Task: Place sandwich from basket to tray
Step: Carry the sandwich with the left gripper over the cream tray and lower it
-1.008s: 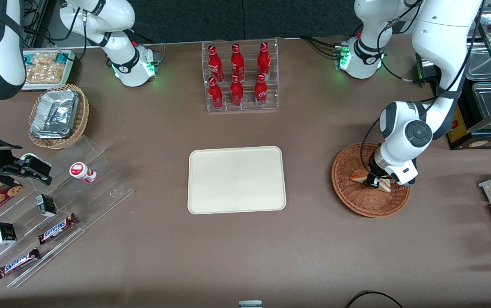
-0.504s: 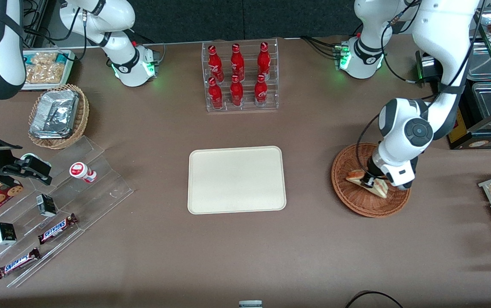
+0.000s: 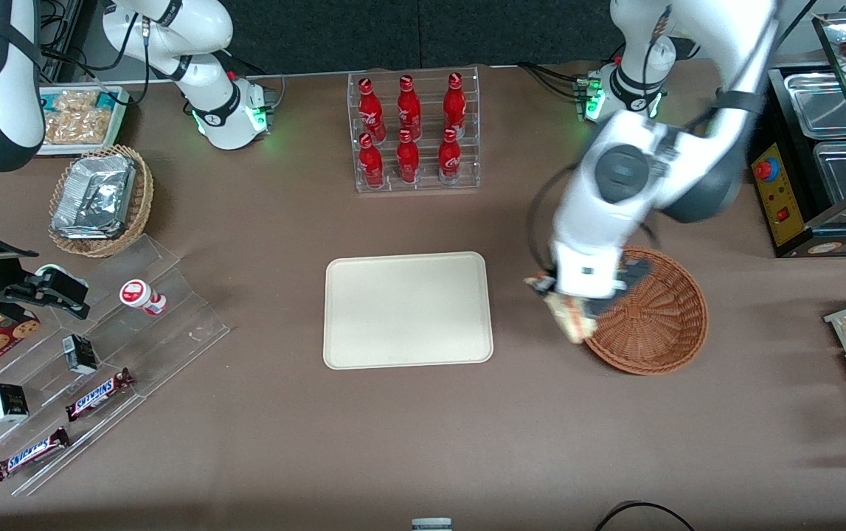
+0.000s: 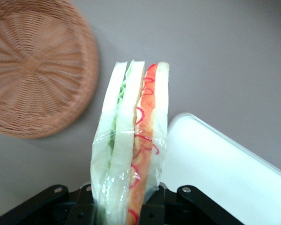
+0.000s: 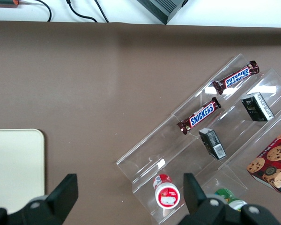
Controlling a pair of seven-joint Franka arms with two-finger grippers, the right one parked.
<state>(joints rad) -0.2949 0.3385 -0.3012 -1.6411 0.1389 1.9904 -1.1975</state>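
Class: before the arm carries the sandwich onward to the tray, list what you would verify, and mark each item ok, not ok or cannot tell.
1. Gripper shut on the sandwich: ok.
2. Sandwich lifted out of the basket: ok.
3. Basket holds nothing else: ok.
4. Tray bare and ready: ok.
5. Sandwich over the tray: not ok, it hangs above the table between basket and tray.
6. Wrapper intact: cannot tell.

The pincer [image 3: 569, 301] and sandwich [image 3: 567, 316] are motion-blurred; fingertips hidden.
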